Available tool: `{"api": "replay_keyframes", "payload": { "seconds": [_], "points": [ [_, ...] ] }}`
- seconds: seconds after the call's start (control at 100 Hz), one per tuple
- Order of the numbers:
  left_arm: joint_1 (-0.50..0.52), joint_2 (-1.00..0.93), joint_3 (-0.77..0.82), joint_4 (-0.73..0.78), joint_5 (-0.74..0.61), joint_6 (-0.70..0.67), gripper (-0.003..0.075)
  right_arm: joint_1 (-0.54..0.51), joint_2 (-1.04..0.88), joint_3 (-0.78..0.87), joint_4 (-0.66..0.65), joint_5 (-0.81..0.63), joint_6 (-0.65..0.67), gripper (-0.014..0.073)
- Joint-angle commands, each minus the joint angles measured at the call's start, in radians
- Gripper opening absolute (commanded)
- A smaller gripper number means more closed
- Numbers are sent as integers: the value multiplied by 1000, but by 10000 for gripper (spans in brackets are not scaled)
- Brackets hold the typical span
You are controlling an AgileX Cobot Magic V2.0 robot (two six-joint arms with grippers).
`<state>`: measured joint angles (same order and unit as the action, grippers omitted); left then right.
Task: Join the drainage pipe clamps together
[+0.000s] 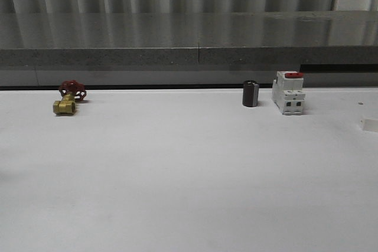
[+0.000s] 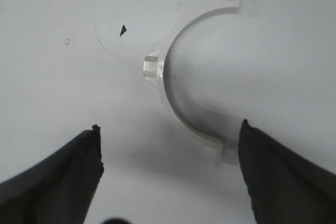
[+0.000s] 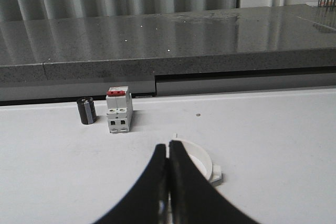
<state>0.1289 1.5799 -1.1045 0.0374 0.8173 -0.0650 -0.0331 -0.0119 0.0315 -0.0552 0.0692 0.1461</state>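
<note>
1. My left gripper (image 2: 168, 182) is spread wide, hovering over one clamp (image 2: 181, 69) that lies flat on the white table (image 2: 63, 87). Nothing is held.
2. My right gripper (image 3: 168, 182) has its fingers pressed together with no gap. A second clamp (image 3: 202, 162) lies on the table just beyond the tips; I cannot tell whether the tips touch it, and I judge they hold nothing.
3. The step in hand, as I read it, is picking up the left clamp. To do it well I would come straight down and close across the thin wall of the arc near its middle, keeping clear of the small outer tab (image 2: 152, 66) so the grip does not twist.
4. In the left wrist view, that clamp is a C. Its open mouth faces my right finger (image 2: 278, 177) and its tab faces the other way. The line joining its two end flanges, the long axis, runs from near my fingers out away from them.
5. The right clamp lies flat with one flange (image 3: 216, 176) showing beside my finger; which way its mouth faces I cannot tell.
6. To mate them I need the mouths facing each other, flanges lined up.
7. The breaker (image 1: 288, 92), the black cylinder (image 1: 250, 94) and the brass valve (image 1: 68, 100) stand well apart at the table's far edge.
</note>
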Motion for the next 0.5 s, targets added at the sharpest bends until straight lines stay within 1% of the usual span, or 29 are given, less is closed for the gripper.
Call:
{"api": "replay_keyframes", "payload": {
  "seconds": [0.0,0.26,0.49],
  "points": [
    [4,47,-70,-6,-7,-3,512,-2,-19,-21,-3,-84,-4,-68],
    [4,233,-161,-6,-30,-3,512,-2,-19,-21,-3,-84,-4,-68],
    [4,330,-222,-3,-36,-3,512,-2,-19,-21,-3,-84,-4,-68]
  ]
}}
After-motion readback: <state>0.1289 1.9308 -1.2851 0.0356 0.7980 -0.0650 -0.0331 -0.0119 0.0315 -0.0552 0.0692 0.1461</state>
